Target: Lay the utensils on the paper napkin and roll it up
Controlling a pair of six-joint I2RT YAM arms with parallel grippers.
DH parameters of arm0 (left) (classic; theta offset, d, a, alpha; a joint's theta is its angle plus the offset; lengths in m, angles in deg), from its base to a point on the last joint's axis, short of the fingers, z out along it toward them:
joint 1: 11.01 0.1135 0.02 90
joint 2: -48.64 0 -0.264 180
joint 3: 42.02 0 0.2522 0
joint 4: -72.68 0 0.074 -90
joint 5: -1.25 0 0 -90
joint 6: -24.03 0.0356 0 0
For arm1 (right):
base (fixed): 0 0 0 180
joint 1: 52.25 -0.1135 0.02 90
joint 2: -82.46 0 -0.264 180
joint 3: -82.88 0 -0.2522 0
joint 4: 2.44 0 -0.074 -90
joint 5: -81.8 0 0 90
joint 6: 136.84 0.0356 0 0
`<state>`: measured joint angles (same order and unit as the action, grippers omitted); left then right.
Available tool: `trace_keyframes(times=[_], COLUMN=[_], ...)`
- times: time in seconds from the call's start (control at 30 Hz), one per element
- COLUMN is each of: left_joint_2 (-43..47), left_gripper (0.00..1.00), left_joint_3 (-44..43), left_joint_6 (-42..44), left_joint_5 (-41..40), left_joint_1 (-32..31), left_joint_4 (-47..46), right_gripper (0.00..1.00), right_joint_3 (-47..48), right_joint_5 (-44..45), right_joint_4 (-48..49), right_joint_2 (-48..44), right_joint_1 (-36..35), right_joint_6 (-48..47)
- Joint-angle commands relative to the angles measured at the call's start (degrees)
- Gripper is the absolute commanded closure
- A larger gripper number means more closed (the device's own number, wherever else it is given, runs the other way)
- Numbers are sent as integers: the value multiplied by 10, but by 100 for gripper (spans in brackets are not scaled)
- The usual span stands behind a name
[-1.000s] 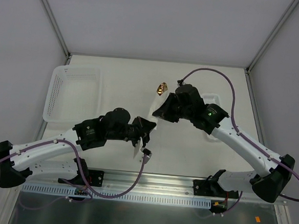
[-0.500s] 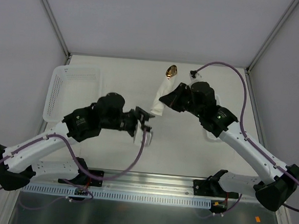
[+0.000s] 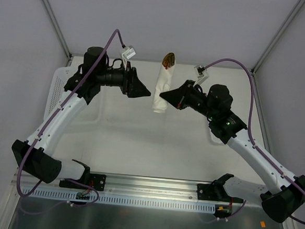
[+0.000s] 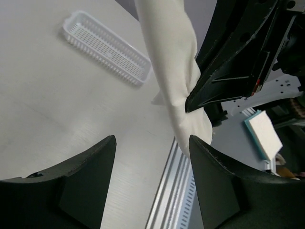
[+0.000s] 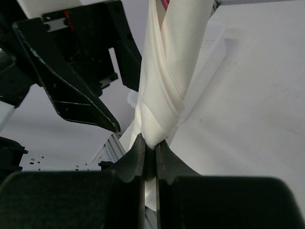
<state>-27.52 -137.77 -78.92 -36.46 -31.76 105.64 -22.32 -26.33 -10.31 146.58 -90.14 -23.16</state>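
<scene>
The paper napkin is rolled into a white tube and hangs in the air above the far middle of the table. The gold bowl of the spoon pokes out of its far end; the fork's tines show over the bowl. My right gripper is shut on the roll's lower part, and in the right wrist view the fingers pinch the napkin tightly. My left gripper is open just left of the roll, apart from it. In the left wrist view the napkin hangs beyond its spread fingers.
A large white perforated basket sits at the table's left side, partly behind my left arm. A small white basket lies on the right side, mostly hidden under my right arm in the top view. The metal rail runs along the near edge.
My left gripper opened, let go of the roll's near end and swung up toward the far left. My right gripper carried the rolled napkin up and farther back.
</scene>
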Motion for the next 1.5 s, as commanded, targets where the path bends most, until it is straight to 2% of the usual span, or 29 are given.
trace_keyframes(times=[0.0,0.2,0.4,0.7,0.83,0.87,0.97,1.1,1.2,1.37,1.47], left_joint_2=[29,51,56,49,45,46,50,50,53,65,66], left_gripper=[36,34,32,34,48,55,67,100,100,100,100], left_joint_3=[42,133,162,179,177,177,177,177,187,216,217], left_joint_6=[-165,-268,-308,-311,-305,-300,-284,-277,-269,-262,-257], left_joint_5=[85,110,101,82,77,76,69,72,75,81,82], left_joint_1=[4,0,-7,-41,-43,-43,-43,-42,-43,-42,-42], left_joint_4=[-148,-302,-367,-383,-372,-369,-350,-340,-330,-324,-319], right_gripper=[100,100,100,100,100,100,100,100,99,83,80], right_joint_3=[22,33,34,40,41,41,43,44,50,61,68], right_joint_5=[-38,-33,-35,-37,-34,-33,-37,-41,-41,-49,-57], right_joint_4=[91,105,142,170,172,172,175,175,164,156,151], right_joint_2=[-6,3,19,39,40,40,43,47,51,57,63], right_joint_1=[1,0,-3,-12,-15,-15,-15,-15,-12,-2,4], right_joint_6=[-20,-14,12,34,36,37,41,45,46,51,57])
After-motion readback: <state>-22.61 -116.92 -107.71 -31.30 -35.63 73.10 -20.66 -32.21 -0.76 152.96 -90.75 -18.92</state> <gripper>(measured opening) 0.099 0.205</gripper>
